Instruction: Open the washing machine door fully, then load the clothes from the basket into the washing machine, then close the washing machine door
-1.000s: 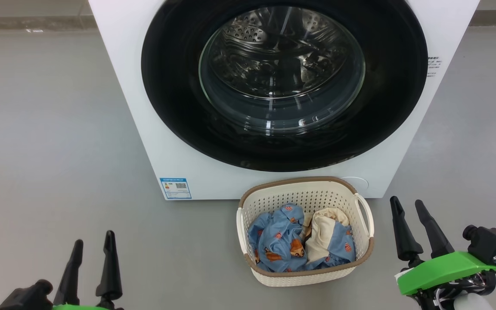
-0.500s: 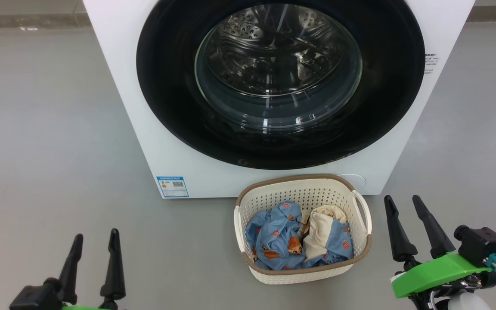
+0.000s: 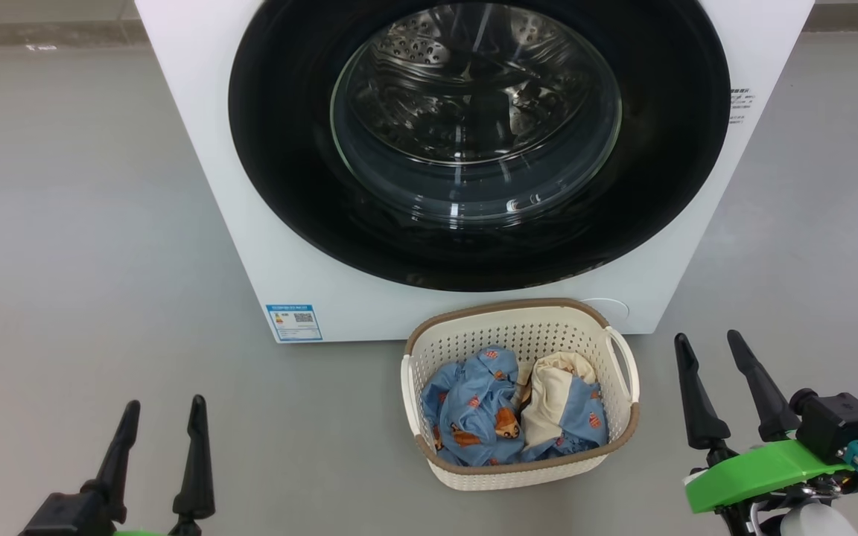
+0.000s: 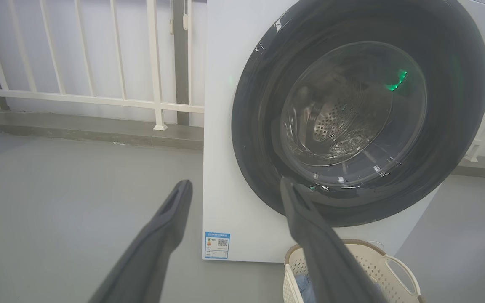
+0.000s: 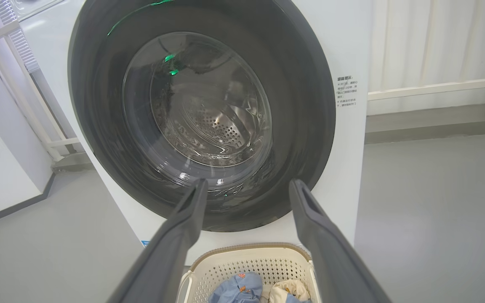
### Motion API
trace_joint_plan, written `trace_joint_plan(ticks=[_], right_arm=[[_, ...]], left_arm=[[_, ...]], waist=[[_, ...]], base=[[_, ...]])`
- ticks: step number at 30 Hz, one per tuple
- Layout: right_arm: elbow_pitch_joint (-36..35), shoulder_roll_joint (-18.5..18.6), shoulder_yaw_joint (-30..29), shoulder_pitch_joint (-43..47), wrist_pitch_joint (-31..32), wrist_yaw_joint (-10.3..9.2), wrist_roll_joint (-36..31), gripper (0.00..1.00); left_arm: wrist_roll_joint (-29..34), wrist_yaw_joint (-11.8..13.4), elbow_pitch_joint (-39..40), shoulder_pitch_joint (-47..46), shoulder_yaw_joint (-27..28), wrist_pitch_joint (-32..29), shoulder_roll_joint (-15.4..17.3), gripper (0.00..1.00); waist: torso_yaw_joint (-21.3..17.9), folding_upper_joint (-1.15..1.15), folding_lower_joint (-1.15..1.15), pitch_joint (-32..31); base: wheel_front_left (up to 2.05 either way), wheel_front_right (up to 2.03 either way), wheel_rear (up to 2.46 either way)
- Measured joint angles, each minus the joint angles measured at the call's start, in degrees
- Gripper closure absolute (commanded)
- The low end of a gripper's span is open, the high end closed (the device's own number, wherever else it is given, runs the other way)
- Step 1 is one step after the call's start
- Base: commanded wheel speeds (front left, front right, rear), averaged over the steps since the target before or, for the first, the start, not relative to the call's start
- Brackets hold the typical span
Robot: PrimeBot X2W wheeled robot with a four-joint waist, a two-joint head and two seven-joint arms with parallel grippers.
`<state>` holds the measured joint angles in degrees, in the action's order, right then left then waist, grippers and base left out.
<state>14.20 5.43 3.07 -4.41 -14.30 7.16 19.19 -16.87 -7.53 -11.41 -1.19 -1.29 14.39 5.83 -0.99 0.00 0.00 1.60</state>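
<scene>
The washing machine door [image 3: 477, 141] is shut flat against the washing machine [image 3: 198, 164]. It faces the robot, ahead of and above both grippers. Being round, it has no long axis, and its handle side cannot be made out in the glossy black. The basket [image 3: 507, 307] stands on the floor just before it, clothes [image 3: 507, 417] inside. The left gripper [image 3: 163, 403] and right gripper [image 3: 706, 337] hover low, spread and empty, the right further forward, beside the basket.
</scene>
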Motion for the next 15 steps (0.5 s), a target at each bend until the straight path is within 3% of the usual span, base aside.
trace_joint_plan(ticks=[15], right_arm=[[-0.3,-0.4,-3.3,0.2,0.0,0.00,0.0,0.00]], left_arm=[[0.0,0.0,-0.9,0.0,-0.1,0.0,0.0,0.00]], waist=[[0.3,0.00,0.00,-0.9]], base=[[0.00,0.00,0.00]])
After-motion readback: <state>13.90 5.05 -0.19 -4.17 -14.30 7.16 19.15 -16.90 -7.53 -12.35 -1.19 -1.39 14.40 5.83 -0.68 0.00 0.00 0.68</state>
